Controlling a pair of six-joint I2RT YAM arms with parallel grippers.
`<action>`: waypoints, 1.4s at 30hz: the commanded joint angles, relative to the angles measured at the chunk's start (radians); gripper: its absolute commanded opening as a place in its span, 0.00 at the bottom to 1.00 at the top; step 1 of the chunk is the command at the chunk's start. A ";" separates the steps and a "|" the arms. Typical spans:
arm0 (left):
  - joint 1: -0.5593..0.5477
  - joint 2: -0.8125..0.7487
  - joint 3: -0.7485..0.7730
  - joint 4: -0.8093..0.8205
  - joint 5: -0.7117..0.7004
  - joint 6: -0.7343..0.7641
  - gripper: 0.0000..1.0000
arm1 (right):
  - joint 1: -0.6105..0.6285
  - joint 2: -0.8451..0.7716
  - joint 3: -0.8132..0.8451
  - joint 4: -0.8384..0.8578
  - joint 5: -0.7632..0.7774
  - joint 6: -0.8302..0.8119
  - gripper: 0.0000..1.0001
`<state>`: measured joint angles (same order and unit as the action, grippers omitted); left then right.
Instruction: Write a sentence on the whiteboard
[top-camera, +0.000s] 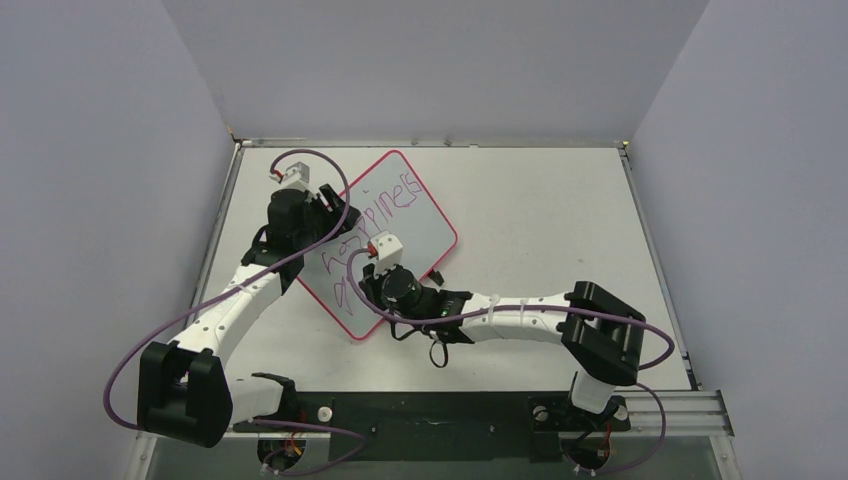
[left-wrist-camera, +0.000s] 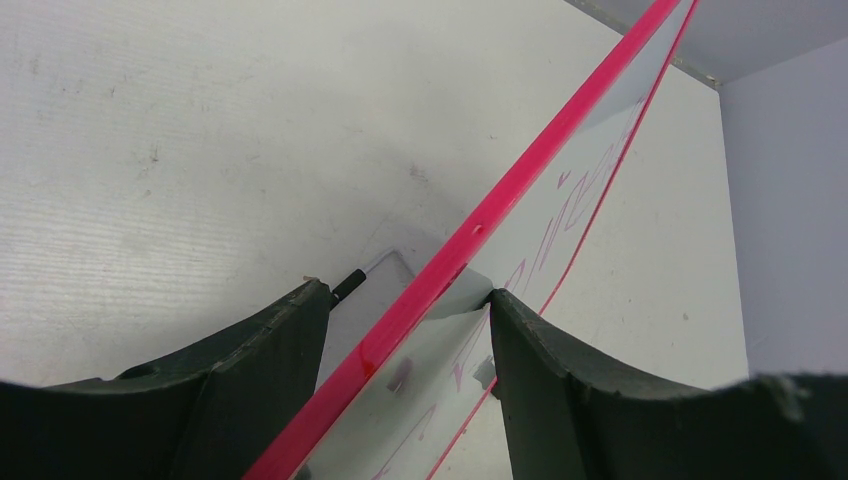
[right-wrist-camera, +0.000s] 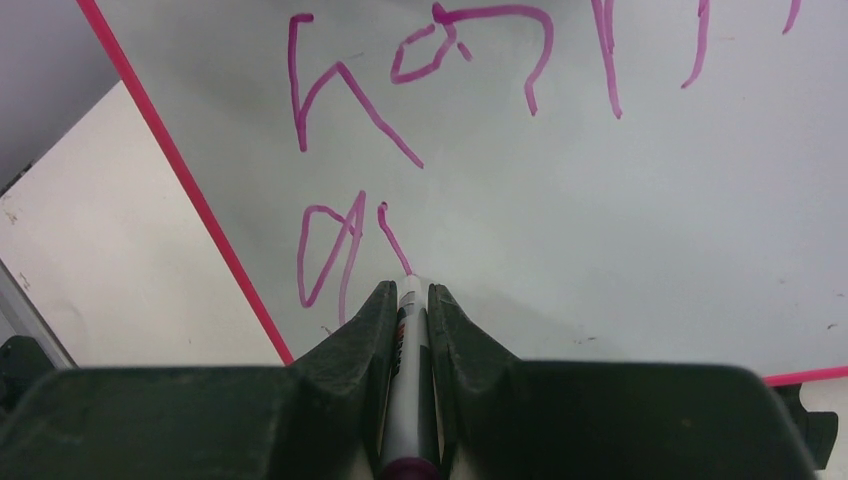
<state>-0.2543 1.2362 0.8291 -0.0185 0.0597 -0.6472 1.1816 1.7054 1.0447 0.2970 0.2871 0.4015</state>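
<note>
On a white tabletop (top-camera: 560, 220) walled in pale grey, the left arm (top-camera: 235, 305) reaches from its base at the near left edge toward the far left side of the whiteboard (top-camera: 425, 225), a purple cable (top-camera: 150, 340) looping alongside it. The left gripper (left-wrist-camera: 405, 290) straddles the board's red-pink frame, its jaws standing wide: one dark finger hangs over the bare table outside the frame, with a clear gap to it, and the other sits over the glossy writing surface. Whether either finger presses on the board cannot be told. The whiteboard is propped up at a tilt left of the table's centre, turned like a diamond so that one rounded corner points to the far side and another to the near side. Across it runs the sentence (top-camera: 388, 196), scrawled in purple-magenta marker in slanted lines, the upper line climbing toward the far corner and a shorter line beginning below it near the left edge. Over the board's near half, the right gripper (right-wrist-camera: 410, 290) has its jaws drawn narrow around a marker (right-wrist-camera: 405, 380), white-barrelled with a dark purple end, held lengthwise between the fingers. The marker's tip meets the board at the end of a short slanted stroke in the lower line. The right arm (top-camera: 530, 312) stretches in low from its base at the near right edge.
</note>
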 joint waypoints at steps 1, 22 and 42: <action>-0.026 0.017 -0.027 0.021 -0.047 0.055 0.46 | 0.011 -0.029 -0.043 -0.012 0.033 0.029 0.00; -0.026 0.019 -0.029 0.020 -0.044 0.056 0.46 | -0.002 0.024 0.106 -0.051 0.051 -0.010 0.00; -0.026 0.017 -0.030 0.020 -0.043 0.054 0.46 | -0.034 0.013 0.125 -0.067 0.060 -0.007 0.00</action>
<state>-0.2539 1.2362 0.8291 -0.0185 0.0586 -0.6487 1.1648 1.7309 1.1503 0.2226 0.3130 0.4023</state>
